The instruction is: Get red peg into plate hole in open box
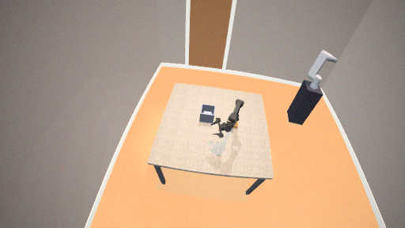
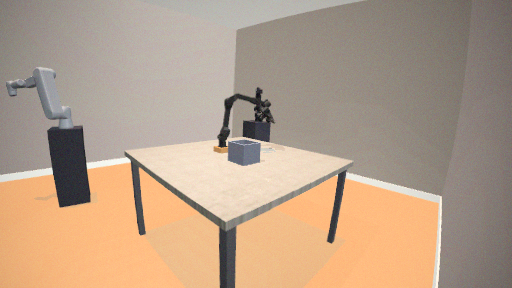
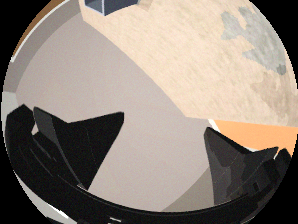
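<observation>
So my pincer (image 1: 213,130) (image 2: 271,120) (image 3: 166,124) is spread wide, up above the table (image 1: 182,146) (image 2: 215,185) (image 3: 165,70), with nothing I can see between the two dark fingers, and they aren't touching the box either. The open blue-grey box (image 1: 207,117) (image 2: 244,153) (image 3: 116,7) stands upright on the tabletop, near my arm's orange base (image 1: 236,124) (image 2: 218,149). Honestly can't tell where the red peg is, sorry folks.

Slate-blue box (image 1: 207,117) (image 2: 244,153) (image 3: 104,7), mottled beige tabletop (image 1: 190,146) (image 2: 210,175) (image 3: 145,55), black pincer (image 1: 217,128) (image 2: 270,120) (image 3: 166,124), orange floor (image 1: 316,178) (image 2: 35,220) (image 3: 250,134), brown door (image 1: 210,32)
</observation>
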Action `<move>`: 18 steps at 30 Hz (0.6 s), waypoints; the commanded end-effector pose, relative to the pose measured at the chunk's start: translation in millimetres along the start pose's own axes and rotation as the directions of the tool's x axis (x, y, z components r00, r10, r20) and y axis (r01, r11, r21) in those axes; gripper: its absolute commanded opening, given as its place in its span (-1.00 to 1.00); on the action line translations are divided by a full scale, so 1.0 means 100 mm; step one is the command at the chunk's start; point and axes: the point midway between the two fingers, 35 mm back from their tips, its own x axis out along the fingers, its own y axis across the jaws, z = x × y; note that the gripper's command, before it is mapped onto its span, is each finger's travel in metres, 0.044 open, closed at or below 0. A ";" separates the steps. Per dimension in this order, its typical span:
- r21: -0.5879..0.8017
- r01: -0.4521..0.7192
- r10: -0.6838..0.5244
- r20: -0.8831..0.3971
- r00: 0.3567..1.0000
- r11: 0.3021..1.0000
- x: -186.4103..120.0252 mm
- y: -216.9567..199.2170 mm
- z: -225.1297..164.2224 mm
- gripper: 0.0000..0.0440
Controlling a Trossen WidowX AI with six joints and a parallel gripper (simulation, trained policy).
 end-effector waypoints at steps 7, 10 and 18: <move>0.234 -0.031 0.017 0.060 0.998 0.972 0.17 0.13 0.13 1.00; 0.330 -0.051 0.023 0.087 0.996 0.943 0.23 0.19 0.18 1.00; 0.564 -0.118 0.034 0.157 0.987 0.817 0.38 0.36 0.33 1.00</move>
